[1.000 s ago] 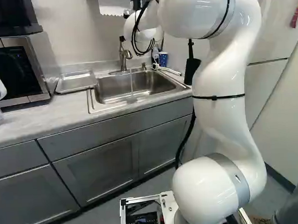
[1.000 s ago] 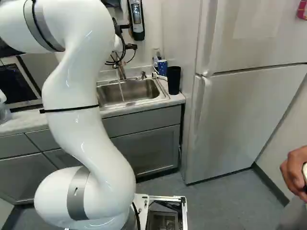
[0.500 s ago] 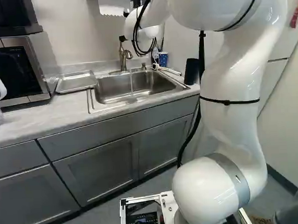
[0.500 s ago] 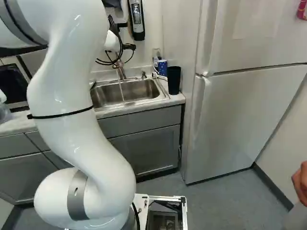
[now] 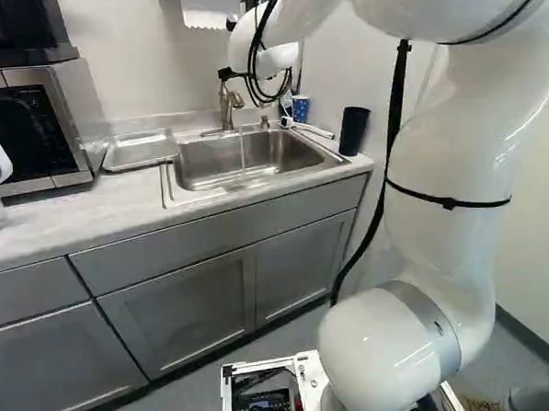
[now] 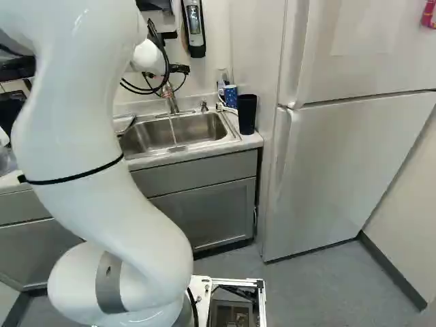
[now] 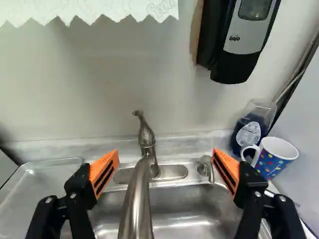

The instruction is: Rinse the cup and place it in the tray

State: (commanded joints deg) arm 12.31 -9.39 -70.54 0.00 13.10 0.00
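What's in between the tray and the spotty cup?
The sink, the faucet and a small metal spout lie between the tray and the spotty cup, in the wrist view.

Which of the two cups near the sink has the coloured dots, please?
The blue mug with a white handle, standing beside the bottle of blue liquid. The other cup is plain black, without visible dots.

The white arm [image 6: 75,143] climbs from its lowest joint [image 5: 383,352], leans over and stretches forward, its black gripper [image 6: 180,69] at the far end, the two orange-padded fingers [image 7: 103,172] spread wide apart.
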